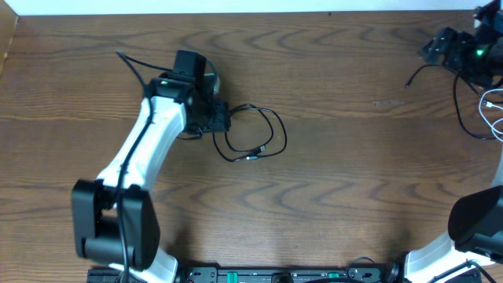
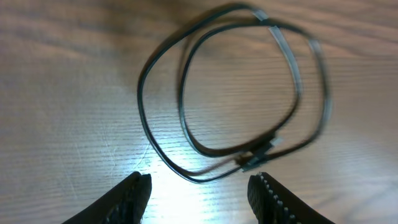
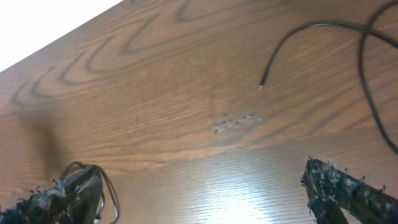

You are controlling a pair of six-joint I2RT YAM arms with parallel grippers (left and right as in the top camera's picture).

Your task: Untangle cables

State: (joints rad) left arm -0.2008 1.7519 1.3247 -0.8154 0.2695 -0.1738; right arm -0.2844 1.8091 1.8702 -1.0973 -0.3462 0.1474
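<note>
Brown wooden tabletop (image 1: 330, 181) is filling every view. Overhead: left claw (image 1: 222, 118) is facing a looped black cord (image 1: 284, 137) just ahead; right claw (image 1: 432, 51) is sitting near the corner, with a white cord (image 1: 493, 104) beside it, cut off by the edge. Left wrist: left claw is gaping, empty, the loop's plug blurring ahead. Right wrist: right claw is standing wide, empty, a second black cord (image 3: 273, 55) ending ahead.

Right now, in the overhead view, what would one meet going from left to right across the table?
Left arm → looped black cable → scuff mark → end of a second black cable → white cable at the right edge. The right arm overlaps those last two, so I leave it out.
</note>
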